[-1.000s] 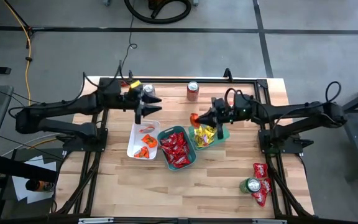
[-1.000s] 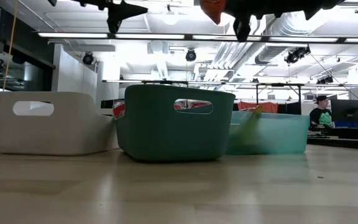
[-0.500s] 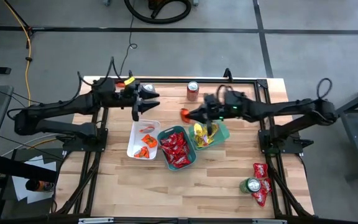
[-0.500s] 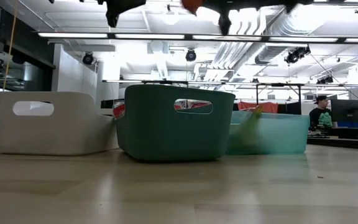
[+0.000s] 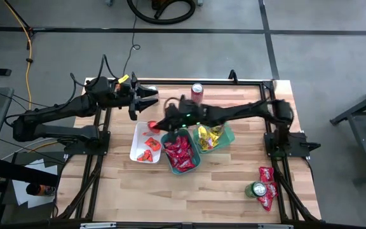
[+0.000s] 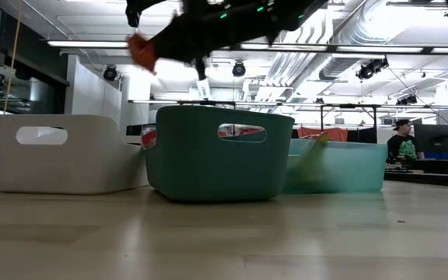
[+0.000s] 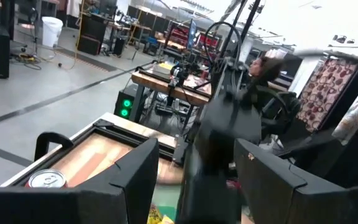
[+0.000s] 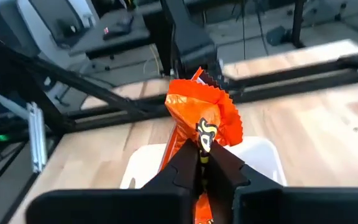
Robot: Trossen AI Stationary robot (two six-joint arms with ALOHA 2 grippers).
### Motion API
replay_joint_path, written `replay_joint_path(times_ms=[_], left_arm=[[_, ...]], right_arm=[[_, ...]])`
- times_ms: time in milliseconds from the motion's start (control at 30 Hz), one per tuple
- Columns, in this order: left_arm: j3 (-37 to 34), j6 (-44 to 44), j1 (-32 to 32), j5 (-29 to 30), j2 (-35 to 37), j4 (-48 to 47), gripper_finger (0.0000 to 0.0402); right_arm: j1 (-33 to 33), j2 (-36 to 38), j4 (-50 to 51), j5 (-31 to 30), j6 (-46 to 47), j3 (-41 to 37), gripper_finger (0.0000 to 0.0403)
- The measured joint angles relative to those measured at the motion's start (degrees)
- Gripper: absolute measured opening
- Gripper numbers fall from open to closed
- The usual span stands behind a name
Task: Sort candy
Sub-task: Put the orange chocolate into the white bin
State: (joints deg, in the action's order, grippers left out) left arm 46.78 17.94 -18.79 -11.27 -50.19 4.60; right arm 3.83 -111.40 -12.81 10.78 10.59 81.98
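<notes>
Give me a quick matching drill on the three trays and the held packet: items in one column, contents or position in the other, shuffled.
Items:
1. white tray
2. dark teal tray
3. light green tray
4. orange packet

Descriptions:
A. holds yellow candy
B. pinched in the right gripper above a tray
C. holds red candy
D. holds orange candy

Pairs: 1-D, 2-C, 3-A, 4-B

The left gripper waits open, up above the table's far side.

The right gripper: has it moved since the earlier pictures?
Yes. The right gripper, holding an orange candy packet, moved left from the pale green tray to over the white tray.
</notes>
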Motion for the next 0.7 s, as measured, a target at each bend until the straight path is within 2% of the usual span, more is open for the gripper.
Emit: replay_joint_path(times_ms=[100,233,467,567,700], left_arm=[[0.0,-0.03,0.0,0.0,-0.01,-0.02,0.0195],[0.0,-0.03,-0.02,0.12,-0.01,-0.01,0.0195],[0.0,-0.05,-0.02,0.15,-0.01,-0.02,0.0195],[0.0,-0.06,-0.02,0.15,-0.01,-0.02,0.0195],[0.0,-0.2,-0.01,0.16,0.15,-0.06,0.0195]], right_arm=[[-0.5,-5.12,2.18,0.37,-0.02,4.43,0.0042],[-1.13,-9.72,6.78,0.38,-0.07,9.32,0.0094],[-1.16,-10.28,15.48,-1.42,-3.6,13.58,0.0196],[-0.25,-9.43,21.28,0.37,-7.1,15.71,0.0215],[1.51,-6.69,33.38,3.03,-12.52,17.86,0.022]])
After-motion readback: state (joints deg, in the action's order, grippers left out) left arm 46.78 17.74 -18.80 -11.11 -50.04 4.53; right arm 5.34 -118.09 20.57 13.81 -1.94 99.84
